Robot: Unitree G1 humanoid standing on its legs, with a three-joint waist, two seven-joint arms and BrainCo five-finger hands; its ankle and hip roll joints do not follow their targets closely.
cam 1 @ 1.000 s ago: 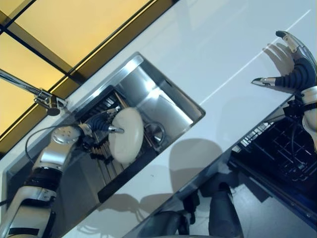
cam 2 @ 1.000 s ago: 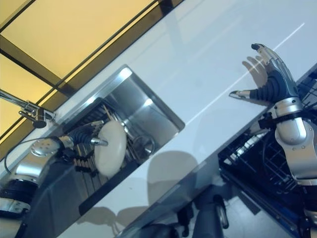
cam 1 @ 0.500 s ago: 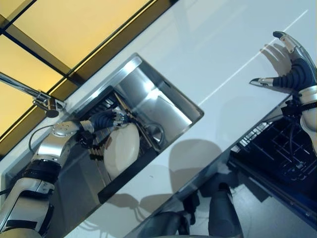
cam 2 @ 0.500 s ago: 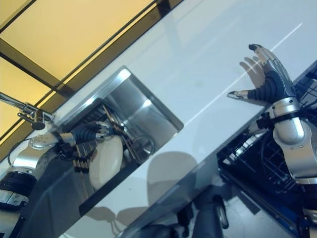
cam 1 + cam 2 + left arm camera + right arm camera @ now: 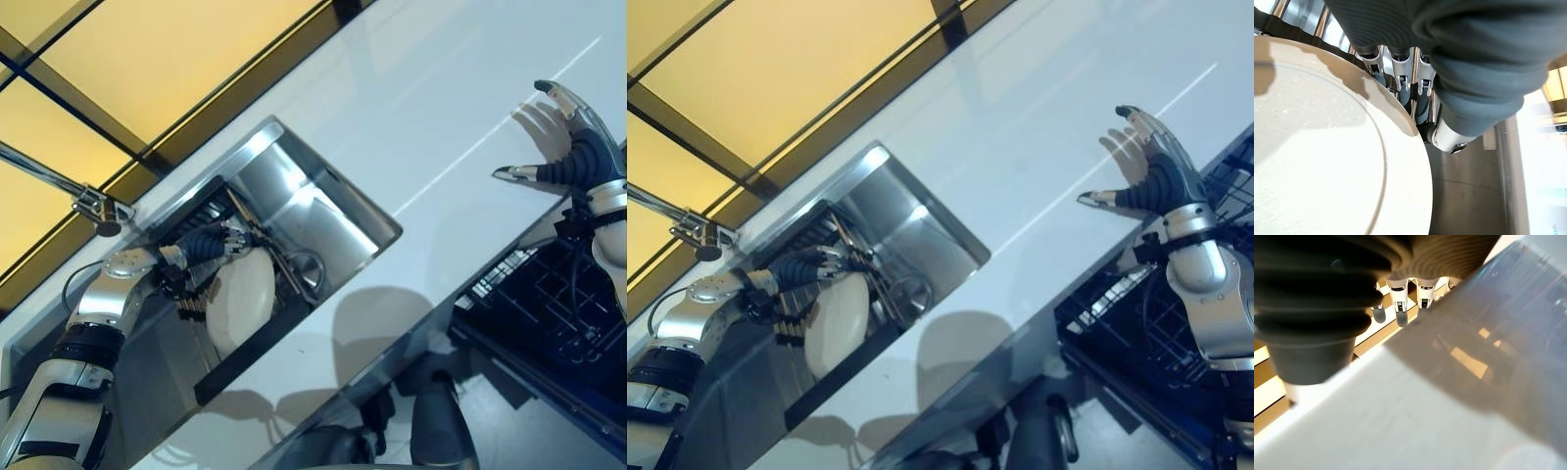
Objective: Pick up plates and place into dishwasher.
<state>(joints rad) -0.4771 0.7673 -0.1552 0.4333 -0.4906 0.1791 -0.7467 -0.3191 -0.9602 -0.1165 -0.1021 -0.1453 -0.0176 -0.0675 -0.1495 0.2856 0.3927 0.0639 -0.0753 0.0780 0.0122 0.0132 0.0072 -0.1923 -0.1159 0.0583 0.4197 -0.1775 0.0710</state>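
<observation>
One cream plate (image 5: 238,299) in the sink (image 5: 338,211) is beside the left hand (image 5: 211,242); the right hand (image 5: 1151,171) hovers spread.

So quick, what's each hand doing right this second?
Left hand: in the sink, fingers curled beside the rim of the cream plate.
Right hand: open, fingers spread above the white counter, holding nothing.

The plate (image 5: 240,299) stands in the sink (image 5: 323,211) at the desk's (image 5: 441,108) left — the dishwasher rack (image 5: 549,304) lies below its right edge.
</observation>
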